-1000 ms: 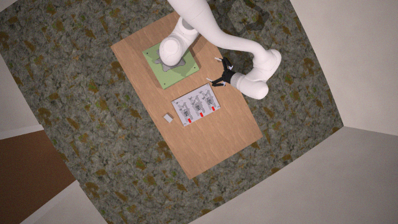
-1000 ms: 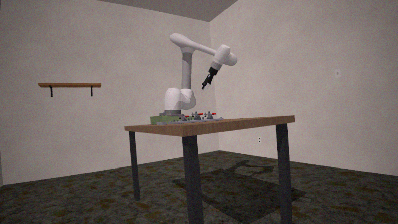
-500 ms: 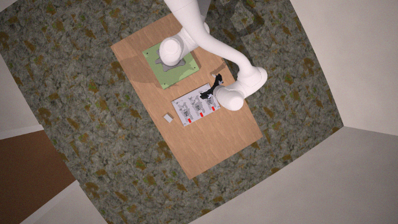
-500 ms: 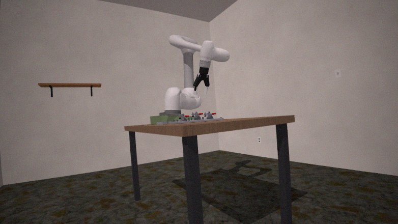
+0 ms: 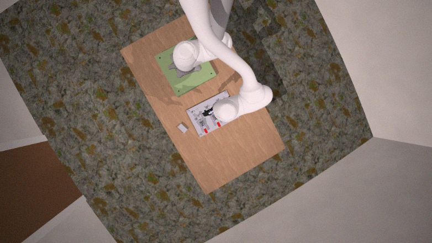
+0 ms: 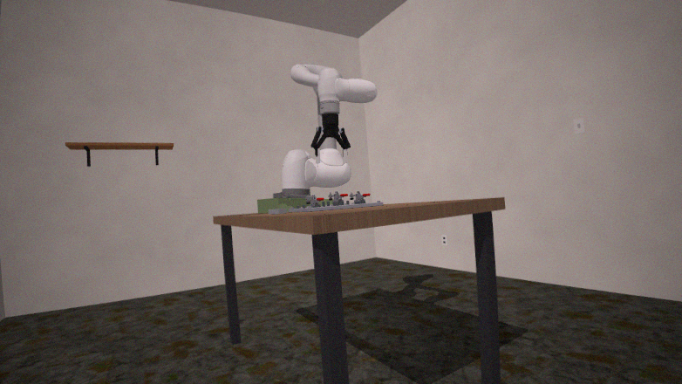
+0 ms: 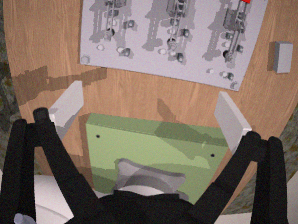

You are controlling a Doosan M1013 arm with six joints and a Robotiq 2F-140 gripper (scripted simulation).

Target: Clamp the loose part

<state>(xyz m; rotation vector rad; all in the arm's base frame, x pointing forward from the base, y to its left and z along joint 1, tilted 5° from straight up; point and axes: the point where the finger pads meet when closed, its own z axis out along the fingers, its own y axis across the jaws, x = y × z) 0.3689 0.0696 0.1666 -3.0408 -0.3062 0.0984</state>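
Between you and the fixture plate [image 5: 196, 128] [image 6: 296, 209] [image 7: 150, 62] there's open air beneath your spread gripper [image 6: 330, 152] [image 7: 149, 112]. Three toggle clamps stand up from the plate, blocking any low sideways pass. The gray block [image 5: 182, 128] [image 7: 283, 57] sits apart from the plate's edge, its top uncovered for your approach from above.
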